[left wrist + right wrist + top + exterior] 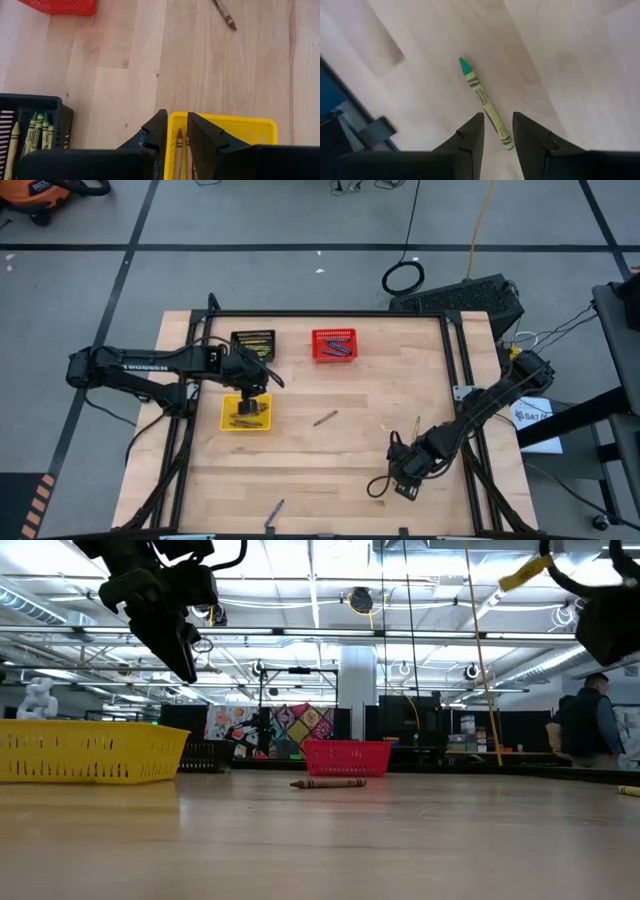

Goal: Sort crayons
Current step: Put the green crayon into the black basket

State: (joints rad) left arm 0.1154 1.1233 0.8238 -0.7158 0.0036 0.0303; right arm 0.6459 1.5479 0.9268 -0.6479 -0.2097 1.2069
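The left gripper (254, 393) hung above the yellow basket (228, 420), near the table's left side. Its two dark fingers (156, 131) stood a little apart with nothing between them. Under them, brown crayons (246, 412) lay inside the yellow basket. Just behind that basket sat the black basket (252, 336), and it held yellow-green crayons (39, 131) lying side by side. Next came the red basket (333, 345), also at the back of the table, with blue crayons (335, 349) in it.

Out on the bare wooden table (330, 470), one brown crayon (325, 418) lay alone near the middle. A blue crayon (274, 508) lay close to the front edge. Farther right, a small yellow-green crayon (417, 423) lay on the wood.

The right gripper (403, 470) hung low over the table's front right part. Its fingers were a little apart too and held nothing. A green crayon (484, 102) lay flat on the wood right under it, with one end showing in the gap between the fingers.
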